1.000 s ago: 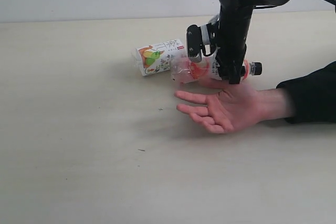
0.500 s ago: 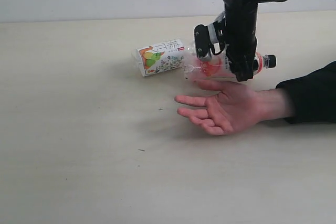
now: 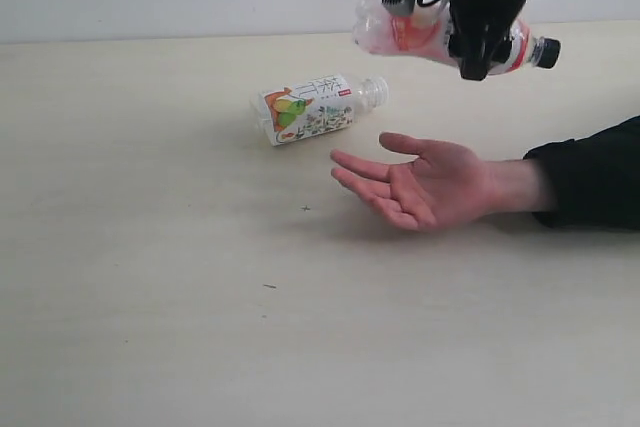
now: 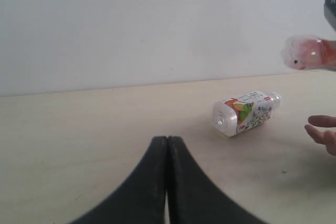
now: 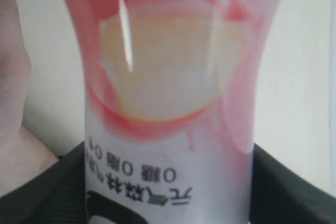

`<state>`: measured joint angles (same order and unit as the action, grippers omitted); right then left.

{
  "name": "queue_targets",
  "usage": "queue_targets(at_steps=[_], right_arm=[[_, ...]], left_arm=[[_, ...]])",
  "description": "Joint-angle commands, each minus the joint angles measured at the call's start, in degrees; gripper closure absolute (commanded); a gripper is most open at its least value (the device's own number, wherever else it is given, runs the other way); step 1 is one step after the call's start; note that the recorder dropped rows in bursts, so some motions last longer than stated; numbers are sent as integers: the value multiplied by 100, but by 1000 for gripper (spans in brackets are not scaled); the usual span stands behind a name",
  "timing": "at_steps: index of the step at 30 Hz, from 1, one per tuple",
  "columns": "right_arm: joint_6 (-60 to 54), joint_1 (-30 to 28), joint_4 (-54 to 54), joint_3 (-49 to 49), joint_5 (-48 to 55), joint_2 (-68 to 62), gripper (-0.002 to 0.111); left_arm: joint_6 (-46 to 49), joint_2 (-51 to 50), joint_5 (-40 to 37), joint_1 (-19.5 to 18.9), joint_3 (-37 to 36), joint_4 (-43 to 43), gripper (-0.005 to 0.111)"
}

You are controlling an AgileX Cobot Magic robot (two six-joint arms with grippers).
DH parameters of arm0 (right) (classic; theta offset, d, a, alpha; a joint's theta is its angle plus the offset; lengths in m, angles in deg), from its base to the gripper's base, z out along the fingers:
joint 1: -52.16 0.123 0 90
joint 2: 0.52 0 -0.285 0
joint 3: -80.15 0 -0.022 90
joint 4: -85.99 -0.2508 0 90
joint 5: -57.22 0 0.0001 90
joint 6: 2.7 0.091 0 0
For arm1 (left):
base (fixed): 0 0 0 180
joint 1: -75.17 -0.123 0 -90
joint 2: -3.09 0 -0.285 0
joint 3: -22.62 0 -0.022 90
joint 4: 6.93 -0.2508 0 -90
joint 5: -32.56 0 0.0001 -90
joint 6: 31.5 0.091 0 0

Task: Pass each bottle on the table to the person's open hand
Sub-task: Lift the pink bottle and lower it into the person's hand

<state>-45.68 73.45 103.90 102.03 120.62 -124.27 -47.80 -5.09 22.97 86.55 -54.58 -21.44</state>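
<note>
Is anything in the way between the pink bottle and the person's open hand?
No, nothing visible is in the way. The right gripper holds the pink bottle up in the air, roughly above the open hand, with only empty space between them. The other bottle lies on the table off to one side.

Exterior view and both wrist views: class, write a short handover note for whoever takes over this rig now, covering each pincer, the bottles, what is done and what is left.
Right pincer: shut on the pink-peach bottle, held sideways in the air above the person's open hand.
Left pincer: shut, empty, raised above the table.
Orange-green bottle: lying on the table beside the hand.
Done: pink-peach bottle is off the table.
Left: release it into the palm, then hand over the orange-green bottle.
</note>
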Motion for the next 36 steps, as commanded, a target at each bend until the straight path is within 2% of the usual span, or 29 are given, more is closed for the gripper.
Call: queue_targets(at_steps=[1,7,12,21,27,36], right_arm=[[1377,2,40,-4,466,473,108],[2722,2,-753,-134,656,653,108],[2799,2,-1829,-555,656,620,108],[3557,2,-1935,-979,656,344,108],[3547,2,-2681,-979,656,23,108],[3558,2,-2696,-979,656,-138,105]], left_arm=[[-40,35,22,2,-1,3,107],[-40,35,22,2,-1,3,107],[-40,35,22,2,-1,3,107],[-40,35,22,2,-1,3,107],[-40,35,22,2,-1,3,107],[-40,35,22,2,-1,3,107]])
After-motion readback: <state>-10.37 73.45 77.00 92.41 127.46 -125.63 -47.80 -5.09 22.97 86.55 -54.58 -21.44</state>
